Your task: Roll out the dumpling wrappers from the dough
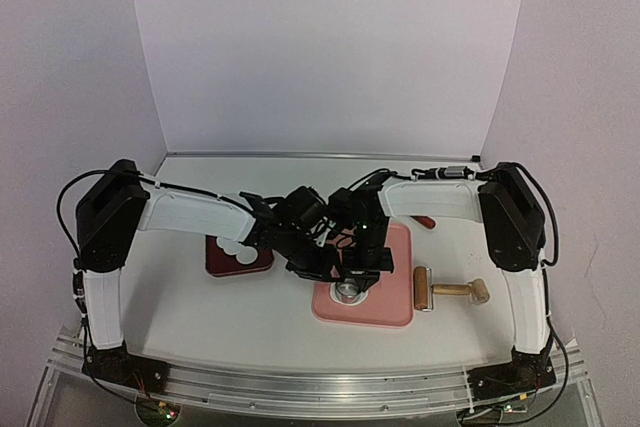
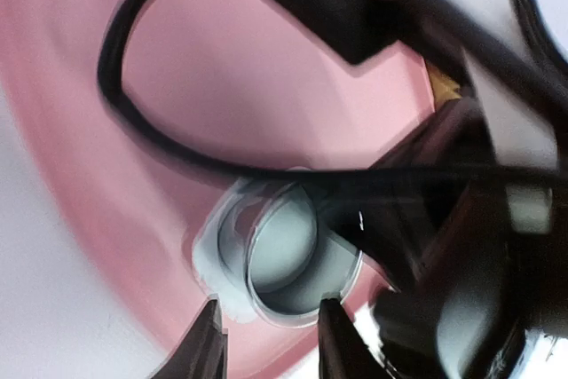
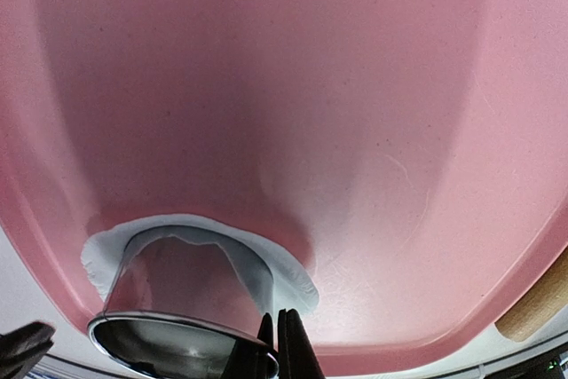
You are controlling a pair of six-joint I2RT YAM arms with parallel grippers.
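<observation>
Right up close, our right gripper (image 3: 274, 321) had its fingers pinched on the rim of the metal ring cutter (image 3: 169, 281). The cutter sat in the dough (image 3: 102, 255) at the near edge of the pink mat (image 3: 266, 86). Our left gripper (image 2: 269, 308) hung spread, both fingers to the left of the cutter. The dumpling wrappers (image 1: 235, 249) lay on a dark red plate (image 1: 260, 265) left of the mat, and the rolling pin (image 1: 450, 290) was off to the right.

cutter (image 1: 349, 291) on dough (image 3: 291, 274), roller (image 1: 441, 290) R of mat (image 1: 396, 299)
</observation>
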